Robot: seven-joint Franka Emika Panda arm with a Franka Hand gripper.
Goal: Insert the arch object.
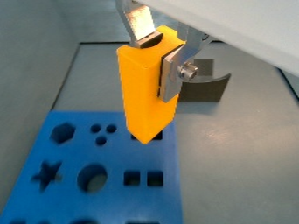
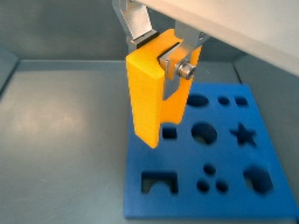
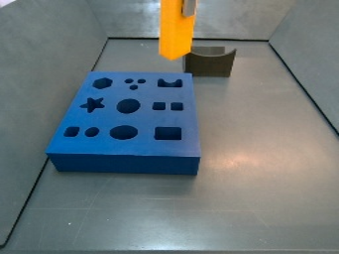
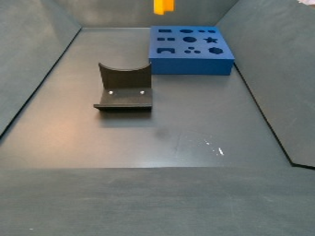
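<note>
in both wrist views the gripper (image 1: 163, 54) (image 2: 163, 54) is closing its two flat silver fingers (image 1: 180, 68) on the upper end of the arch object (image 1: 145, 87) (image 2: 156, 92), a bright orange-yellow oblong block. the jaws are standing only as far apart as the block is thick, and the block is hanging upright between them, its lower end pointing down.

taking the blue board (image 1: 68, 199) (image 2: 271, 206) as the landmark: the arch object is hanging in the air above the board, not touching it. in a wrist view its lower end is sitting over the board's edge, near the small square holes (image 1: 143, 179). in a side view the block (image 3: 175, 28) is showing above the far edge of the board (image 3: 126, 159), well clear of its surface; the fingers are mostly cut off by the picture edge there.

beyond the board, on the grey floor (image 3: 259, 129), the dark olive-brown block (image 3: 211, 62) with a curved hollow is lying apart from the board, not touching it. in a side view this block (image 4: 123, 88) is lying nearer the camera than the board (image 4: 191, 63), and only the lower tip of the arch object (image 4: 163, 6) is showing, above the board's far side.
</note>
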